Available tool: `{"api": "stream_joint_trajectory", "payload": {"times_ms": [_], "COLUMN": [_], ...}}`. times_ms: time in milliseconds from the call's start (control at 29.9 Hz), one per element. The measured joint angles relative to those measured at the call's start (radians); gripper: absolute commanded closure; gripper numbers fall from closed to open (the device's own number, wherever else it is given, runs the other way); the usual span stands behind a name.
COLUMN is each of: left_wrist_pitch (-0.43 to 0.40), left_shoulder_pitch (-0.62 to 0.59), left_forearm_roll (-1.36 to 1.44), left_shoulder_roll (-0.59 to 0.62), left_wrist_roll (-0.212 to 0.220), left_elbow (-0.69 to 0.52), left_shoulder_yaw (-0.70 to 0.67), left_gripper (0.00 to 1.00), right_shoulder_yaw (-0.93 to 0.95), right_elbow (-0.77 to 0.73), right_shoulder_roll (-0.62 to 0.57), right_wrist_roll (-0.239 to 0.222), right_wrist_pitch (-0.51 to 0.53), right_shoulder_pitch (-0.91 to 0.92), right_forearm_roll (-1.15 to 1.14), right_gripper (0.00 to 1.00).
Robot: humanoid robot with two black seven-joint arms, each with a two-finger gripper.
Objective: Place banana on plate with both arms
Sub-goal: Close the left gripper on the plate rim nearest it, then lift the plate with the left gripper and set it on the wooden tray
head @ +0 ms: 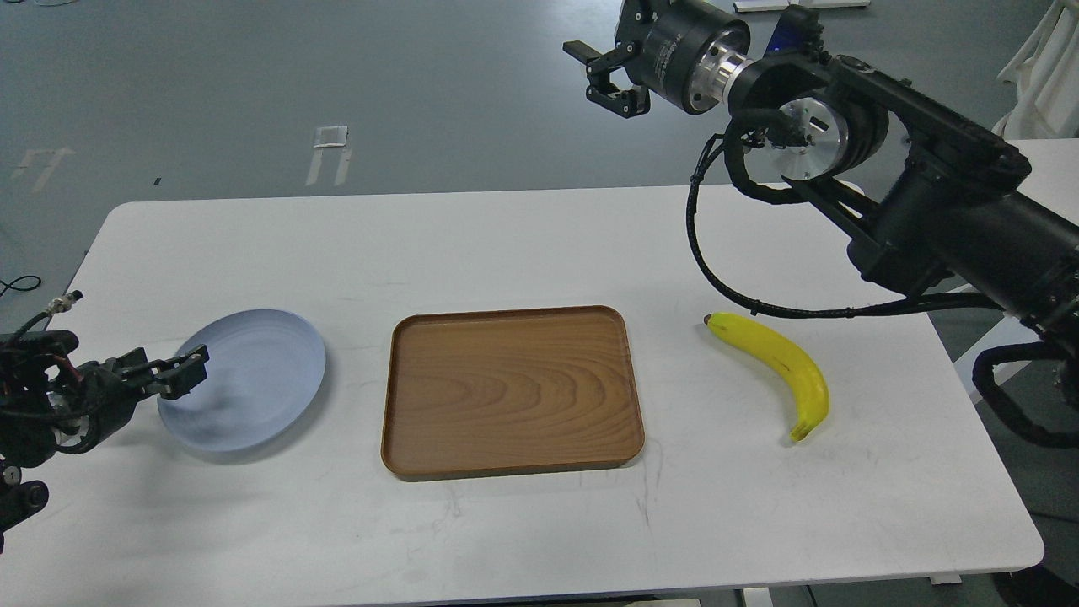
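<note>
head view: white table (523, 244) on grey floor (253, 84); right jaws (609, 78) parted, empty; left jaws (173, 375) unclear.

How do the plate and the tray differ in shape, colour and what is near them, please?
The plate is round and pale blue-grey; the tray is rectangular with rounded corners and brown wood grain. The plate is smaller than the tray. The left gripper is at the plate's left rim, while no gripper is near the tray. Both are shallow, hold nothing and sit on the white table.
</note>
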Motion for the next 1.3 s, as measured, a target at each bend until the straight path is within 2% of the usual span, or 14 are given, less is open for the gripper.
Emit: {"api": "stream_joint_trajectory", "payload": {"times_ms": [100,301,367,401,468,501,601,635,668,1202,1303], "left_wrist_pitch": [-0.001,-0.002,-0.002,-0.002,-0.002,-0.002,-0.002,-0.002,-0.002,0.01,0.015], "left_shoulder_pitch": [0.012,0.027,0.03,0.03,0.032,0.032,0.034,0.034,0.034,0.026,0.016], "left_forearm_roll": [-0.002,-0.004,-0.005,-0.005,-0.006,-0.006,-0.005,-0.003,-0.002,-0.002,-0.005], "left_shoulder_roll": [0.001,0.005,0.008,0.008,0.008,0.008,0.008,0.008,0.008,0.014,0.021], "left_wrist_roll": [-0.001,-0.017,-0.024,-0.027,-0.033,-0.037,-0.054,-0.057,-0.06,-0.063,-0.096], "left_elbow": [0.001,0.009,0.01,0.011,0.011,0.011,0.01,0.01,0.01,0.01,0.008], "left_shoulder_yaw": [0.0,0.0,0.001,0.001,0.001,0.001,0.001,0.001,0.001,0.007,0.002], "left_gripper": [0.28,0.29,0.46,0.59,0.7,0.8,0.96,0.96,1.0,1.0,1.0], "right_shoulder_yaw": [0.0,0.0,0.0,0.0,0.0,0.0,0.0,0.0,0.0,0.0,0.0], "right_elbow": [0.001,0.003,0.003,0.003,0.003,0.003,0.004,0.004,0.005,0.005,0.005], "right_shoulder_roll": [-0.005,-0.018,-0.02,-0.021,-0.021,-0.021,-0.021,-0.021,-0.021,-0.021,-0.02], "right_wrist_roll": [0.0,0.001,0.001,0.001,0.001,0.001,0.001,0.001,0.001,0.007,0.007], "right_wrist_pitch": [0.0,0.0,0.0,0.0,0.0,0.0,-0.001,-0.001,-0.001,-0.006,-0.007], "right_shoulder_pitch": [-0.002,-0.008,-0.009,-0.01,-0.013,-0.016,-0.019,-0.02,-0.02,-0.021,-0.022], "right_forearm_roll": [0.0,0.0,0.0,0.0,0.0,0.0,0.0,0.0,0.0,0.0,-0.001], "right_gripper": [0.0,0.0,0.0,0.0,0.0,0.0,0.0,0.0,0.0,0.0,0.0]}}
